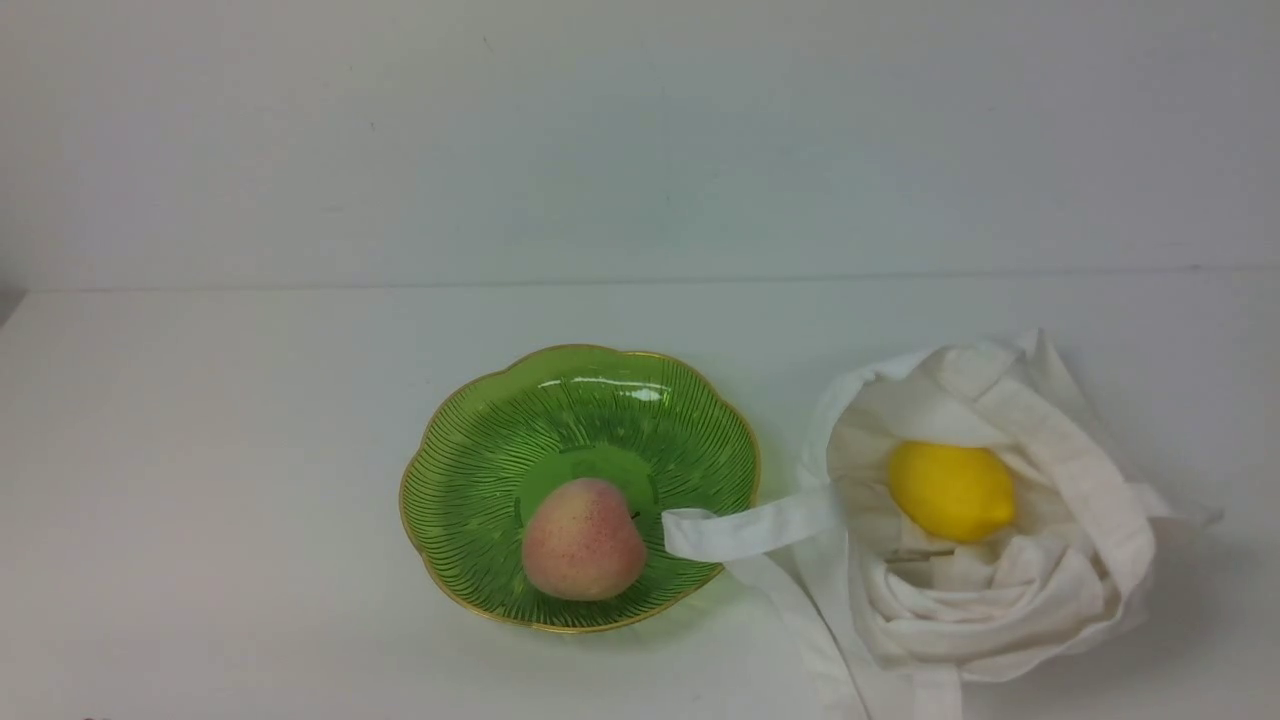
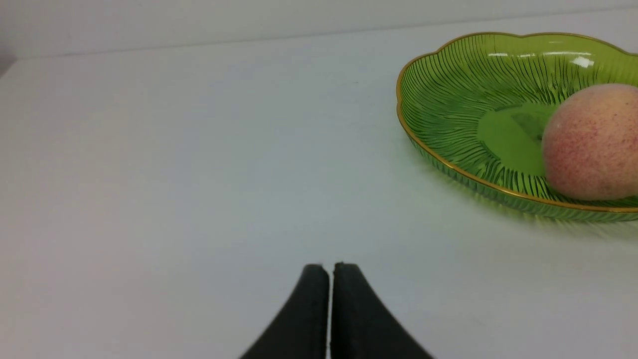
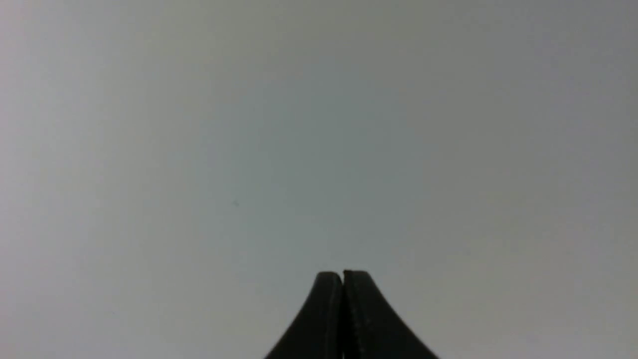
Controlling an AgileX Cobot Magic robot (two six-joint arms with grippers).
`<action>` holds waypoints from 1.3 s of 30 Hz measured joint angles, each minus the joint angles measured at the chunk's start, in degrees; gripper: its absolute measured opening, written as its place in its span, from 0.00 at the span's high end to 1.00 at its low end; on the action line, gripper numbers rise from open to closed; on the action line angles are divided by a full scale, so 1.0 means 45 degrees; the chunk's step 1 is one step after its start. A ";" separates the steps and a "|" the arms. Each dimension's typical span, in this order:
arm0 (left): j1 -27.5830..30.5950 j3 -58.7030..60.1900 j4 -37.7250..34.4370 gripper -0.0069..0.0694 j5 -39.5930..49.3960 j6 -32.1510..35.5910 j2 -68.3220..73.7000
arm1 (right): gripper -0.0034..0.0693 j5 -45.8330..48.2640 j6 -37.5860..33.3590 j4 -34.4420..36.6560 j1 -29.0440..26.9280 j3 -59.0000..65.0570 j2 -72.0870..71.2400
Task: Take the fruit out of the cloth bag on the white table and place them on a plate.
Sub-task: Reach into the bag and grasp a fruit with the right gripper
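A yellow lemon lies in the open mouth of the crumpled off-white cloth bag at the right of the white table. One strap of the bag reaches over the rim of the green gold-rimmed plate. In the left wrist view the plate shows off to one side of my left gripper, which is shut and empty over bare table. My right gripper is shut and empty, with only plain white surface before it. Neither arm shows in the front view.
A pinkish-red speckled peach-like fruit sits in the plate's near half, also seen in the left wrist view as the peach-like fruit. A pale wall closes the table's far edge.
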 joint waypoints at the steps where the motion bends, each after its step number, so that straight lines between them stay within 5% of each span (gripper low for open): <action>1: 0.0000 0.0000 0.0000 0.92 0.0000 0.0000 0.0000 | 0.97 0.0073 0.0205 -0.0082 0.0018 -0.0376 0.0000; 4: 0.0000 0.0000 0.0000 0.92 0.0000 0.0000 0.0000 | 0.97 0.0962 0.0902 -0.1101 0.0226 -0.2148 0.0329; 7: 0.0000 0.0000 0.0000 0.92 0.0000 0.0000 0.0000 | 0.97 0.4133 0.2263 -0.4149 0.1226 -0.5688 0.2341; 10: 0.0000 0.0000 0.0000 0.92 0.0000 0.0000 0.0000 | 0.97 0.7211 0.2405 -0.5449 0.2323 -0.7590 0.4224; 16: 0.0000 0.0000 0.0000 0.92 0.0000 0.0000 0.0000 | 0.97 1.6114 -0.1005 -0.5076 0.6051 -1.1216 0.9316; 19: 0.0000 0.0000 0.0000 0.92 0.0000 0.0000 0.0000 | 0.97 1.8715 -0.2876 -0.3575 0.7433 -1.2479 1.1735; 28: 0.0000 0.0000 0.0000 0.92 0.0000 0.0000 0.0000 | 0.97 1.9041 -0.7954 0.0355 0.7053 -1.4546 1.6767; 39: 0.0000 0.0000 0.0000 0.92 0.0000 0.0000 0.0000 | 0.88 1.6654 -0.8504 0.0294 0.5716 -1.6312 2.1918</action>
